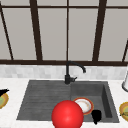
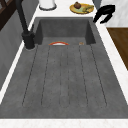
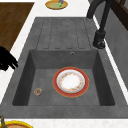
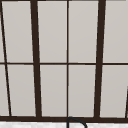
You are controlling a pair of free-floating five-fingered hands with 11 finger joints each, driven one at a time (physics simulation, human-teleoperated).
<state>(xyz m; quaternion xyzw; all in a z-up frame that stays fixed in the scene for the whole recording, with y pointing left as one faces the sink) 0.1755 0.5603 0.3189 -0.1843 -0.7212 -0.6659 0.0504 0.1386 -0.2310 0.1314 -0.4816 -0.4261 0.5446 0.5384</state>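
In the basin, plate (image 3: 71, 82) flat, right robot hand (image 1: 96, 116) near.

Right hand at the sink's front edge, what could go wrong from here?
The red-rimmed plate lies flat on the floor of the basin, so the right hand, hovering at the basin's front edge, might slip on it or knock it against a wall. Coming from above, it could also bump the black faucet.
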